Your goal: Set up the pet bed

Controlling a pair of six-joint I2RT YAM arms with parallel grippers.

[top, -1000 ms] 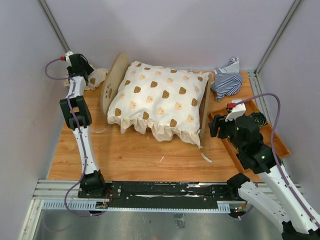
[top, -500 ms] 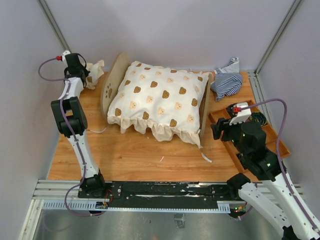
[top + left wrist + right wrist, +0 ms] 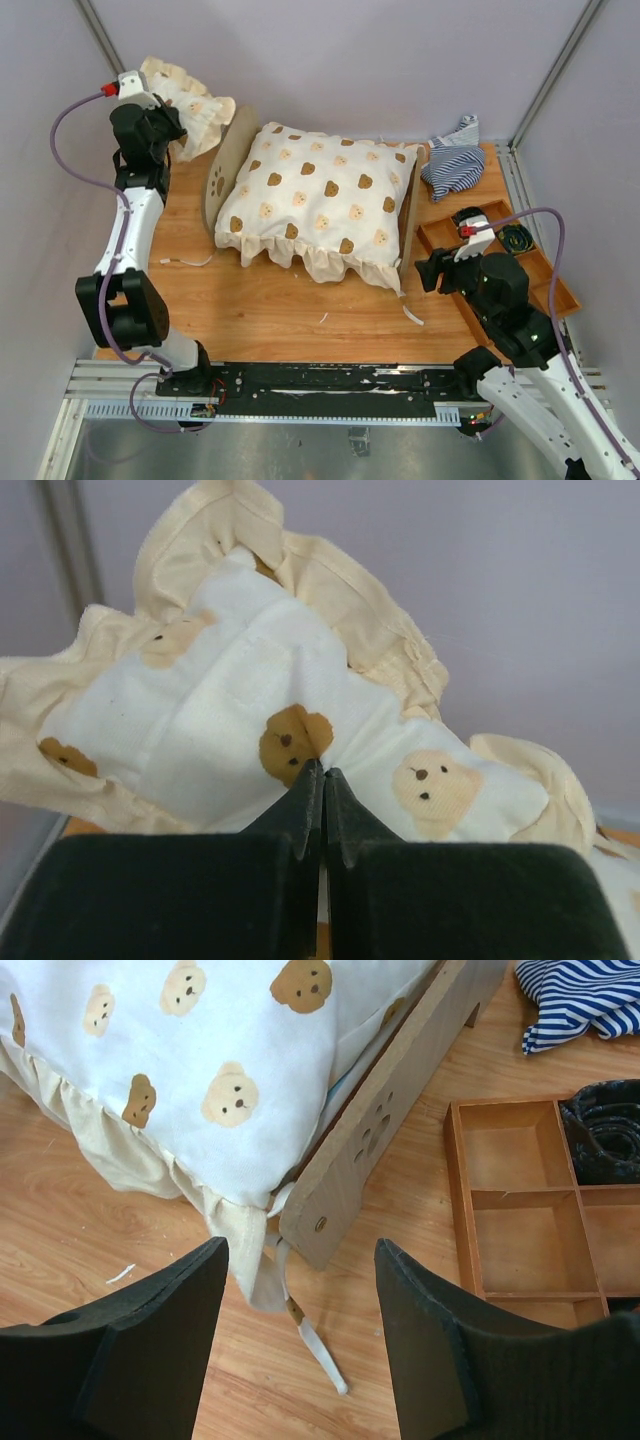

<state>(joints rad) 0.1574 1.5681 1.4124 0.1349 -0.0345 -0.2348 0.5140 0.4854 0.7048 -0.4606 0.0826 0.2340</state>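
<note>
Pet bed [image 3: 226,158] centred on the desk [image 3: 250,310], long axis left-right, big cushion [image 3: 320,200] on top. Left gripper [image 3: 321,775] clamped on small bear cushion [image 3: 230,720], held high at far-left corner: bed lies to its right, left end board [image 3: 214,192] nearest. Right gripper [image 3: 300,1260] spread wide and empty by right end board [image 3: 390,1130]; free room on the bed unclear from here.

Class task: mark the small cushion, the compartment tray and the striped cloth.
small cushion [image 3: 200,730]: left wrist view, printed face
compartment tray [image 3: 505,1145]: right wrist view, bare compartment floor
striped cloth [image 3: 452,160]: top external view, middle
</note>
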